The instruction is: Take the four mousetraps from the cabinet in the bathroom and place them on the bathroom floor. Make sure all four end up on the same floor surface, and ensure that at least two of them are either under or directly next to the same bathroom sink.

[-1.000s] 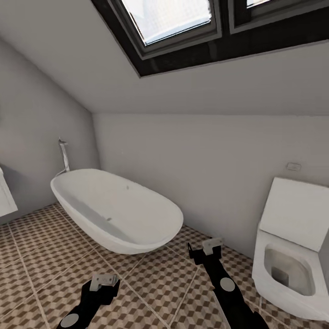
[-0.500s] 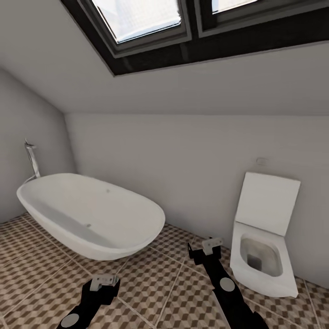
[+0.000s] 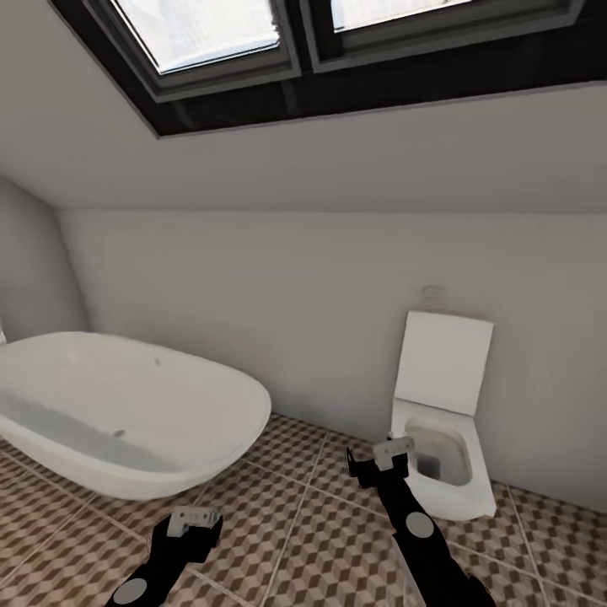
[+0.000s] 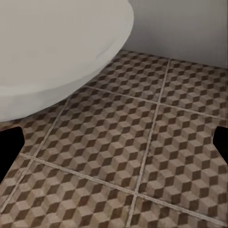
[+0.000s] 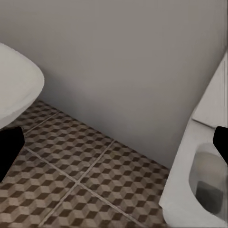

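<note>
Both pincers — left pincer, right pincer — hang spread wide and empty over the brown-and-beige cube-patterned tile floor between the oval white bathtub and the white toilet. Mousetraps, none in view now, are likely light, stiff and snappy — best pinched by the board's edges.

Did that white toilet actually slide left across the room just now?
No. The toilet keeps its spot against the wall; bathtub and window shifted left equally, so the camera turned right.

An attic bathroom: oval white bathtub, open toilet, cube-patterned tiled floor, skylights in a sloped ceiling.
</note>
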